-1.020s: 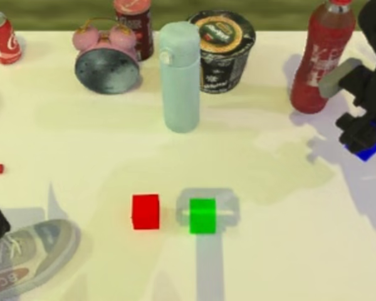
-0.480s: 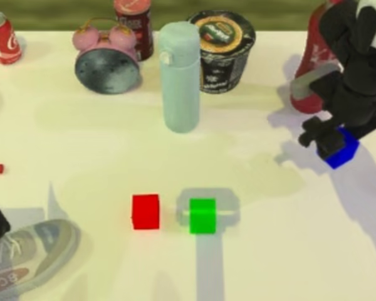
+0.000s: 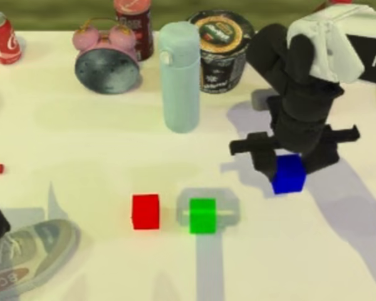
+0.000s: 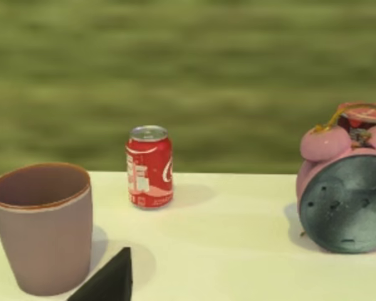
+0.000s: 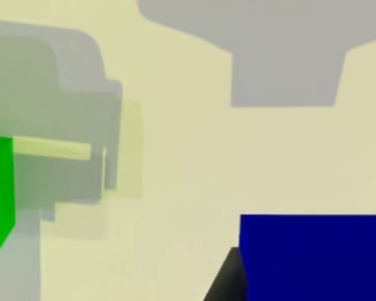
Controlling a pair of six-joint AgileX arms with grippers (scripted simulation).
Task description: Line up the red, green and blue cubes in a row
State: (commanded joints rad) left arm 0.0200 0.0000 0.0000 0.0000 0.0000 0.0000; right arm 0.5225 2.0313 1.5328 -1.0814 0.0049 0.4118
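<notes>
Your right gripper [image 3: 291,164] is clamping the blue cube [image 3: 289,174] and holding it over bare table [image 3: 338,251], with open room all around it. The green cube [image 3: 202,216] is lying well off to its left, the red cube [image 3: 145,211] just beyond that. Your right wrist view is showing the blue cube [image 5: 313,257] close up and the green cube [image 5: 0,194]. Your left arm is sitting parked at the table's left edge; I cannot tell its gripper's state. Only its wrist view is showing a mauve cup [image 4: 42,226].

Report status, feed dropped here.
Right gripper shut on blue cube, right of green cube. Red cube placed. Left arm parked. Path clear.
</notes>
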